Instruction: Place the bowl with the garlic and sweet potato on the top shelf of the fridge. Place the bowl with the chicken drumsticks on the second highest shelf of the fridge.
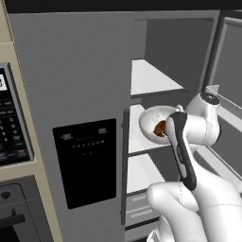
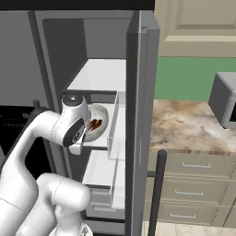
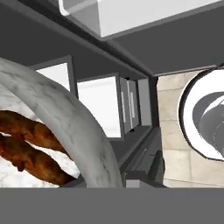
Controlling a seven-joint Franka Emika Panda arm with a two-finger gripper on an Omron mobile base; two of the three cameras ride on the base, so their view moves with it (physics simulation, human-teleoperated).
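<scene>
The white bowl with chicken drumsticks [image 1: 150, 119] hangs tilted inside the open fridge [image 1: 71, 71], its mouth turned toward me. It is just above the second highest shelf [image 1: 136, 142] and below the top shelf [image 1: 151, 78]. Reddish-brown drumsticks [image 1: 160, 127] lie in it. My gripper [image 2: 87, 132] is shut on the bowl's near rim, mostly hidden behind my wrist. In the hand view the marbled rim [image 3: 65, 118] curves close by, with the drumsticks [image 3: 30, 151] inside. From the right the bowl [image 2: 99, 119] sits beside the door bins. The bowl with the garlic and sweet potato is out of view.
The open fridge door [image 2: 138, 115] carries clear bins [image 2: 115, 124] close to the bowl's right. A black dispenser panel [image 1: 85, 160] is on the shut left door. A wall oven [image 1: 12, 123] stands left. A marble counter [image 2: 193, 124] and a microwave [image 2: 226, 99] are right. White drawers [image 2: 103, 198] lie below.
</scene>
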